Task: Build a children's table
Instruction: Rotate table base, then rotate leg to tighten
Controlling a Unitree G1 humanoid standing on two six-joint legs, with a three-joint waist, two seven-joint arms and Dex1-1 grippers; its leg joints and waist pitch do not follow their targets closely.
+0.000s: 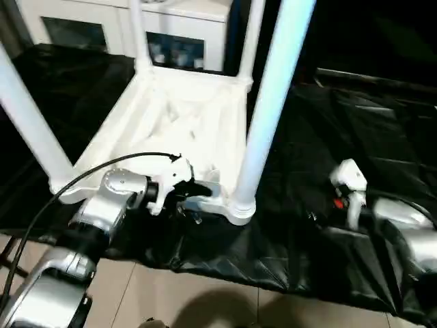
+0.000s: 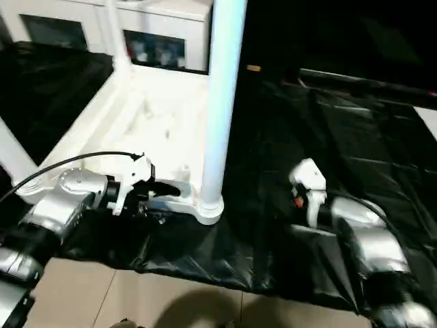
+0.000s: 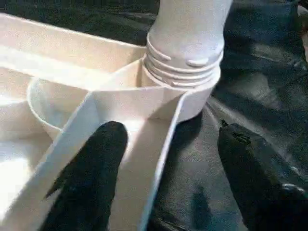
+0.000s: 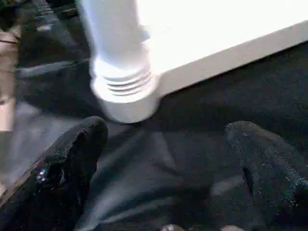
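The children's table (image 1: 181, 116) lies upside down on a black sheet (image 1: 328, 205) that covers the worktop, its ribbed underside facing up; four white legs stand up from the corner sockets, and the nearest leg (image 1: 266, 102) rises from the near corner socket (image 1: 239, 208) between the two arms; a white cabinet (image 1: 184, 27) with dark glass panels stands behind the worktop, and pale floor tiles (image 1: 205, 301) show below its near edge; a black cable (image 1: 82, 178) arcs over the left forearm toward the wrist. The left claw (image 1: 198, 198) reaches level across the near edge of the table top, just beside the near corner socket; its fingers (image 3: 91, 178) stand apart and straddle the raised rim (image 3: 144, 144) of the underside, one finger inside the rim and the other over the black sheet outside it; no finger visibly presses the rim, so nothing is held. The right claw (image 4: 163, 163) sits well apart to the right over the black sheet, pointed toward the near leg; its fingers are spread wide with nothing between them.
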